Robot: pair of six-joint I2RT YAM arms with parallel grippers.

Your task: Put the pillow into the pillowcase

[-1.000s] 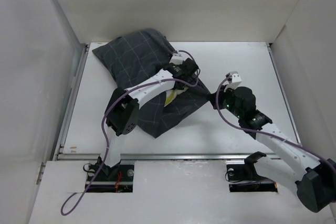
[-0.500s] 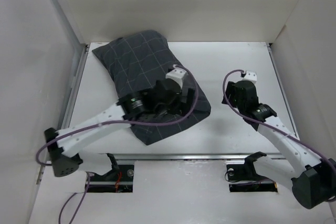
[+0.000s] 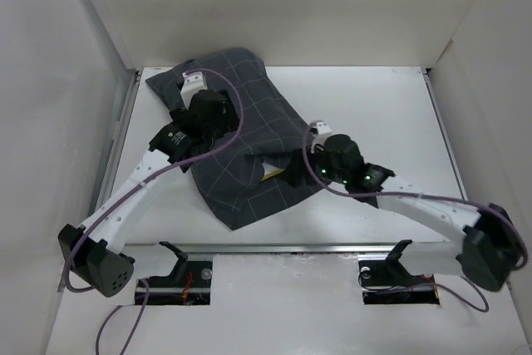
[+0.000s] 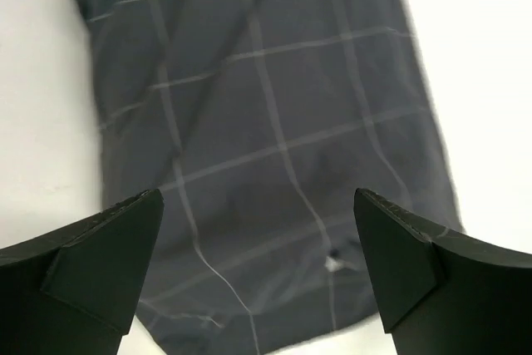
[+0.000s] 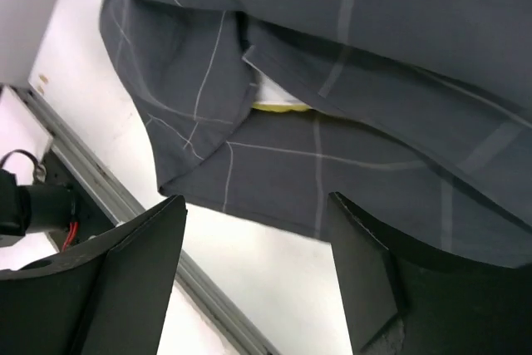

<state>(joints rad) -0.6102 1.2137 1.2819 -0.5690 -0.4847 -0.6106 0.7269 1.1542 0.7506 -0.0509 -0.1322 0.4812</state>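
The dark grey checked pillowcase [image 3: 241, 122] lies slanting from the back left corner toward the table's middle, bulging with the pillow inside. Only a sliver of the pillow [image 5: 278, 99] shows, white with a yellow band, at the case's mouth [image 3: 270, 174]. My left gripper [image 3: 204, 118] hovers open over the case's upper part, and grey fabric [image 4: 266, 122] fills the space below its spread fingers [image 4: 91, 263]. My right gripper [image 3: 298, 170] is open at the case's near right edge, above its hem [image 5: 274, 205], with nothing between its fingers [image 5: 378, 280].
White walls box the table in at the left, back and right. A metal rail [image 3: 274, 248] runs along the near edge and also shows in the right wrist view [image 5: 125, 205]. Bare white tabletop [image 3: 391, 114] lies to the right of the case.
The left arm swung from the case's middle to its upper left part. The right gripper, shut by the case's right corner a second ago, opened and moved left to the near edge.
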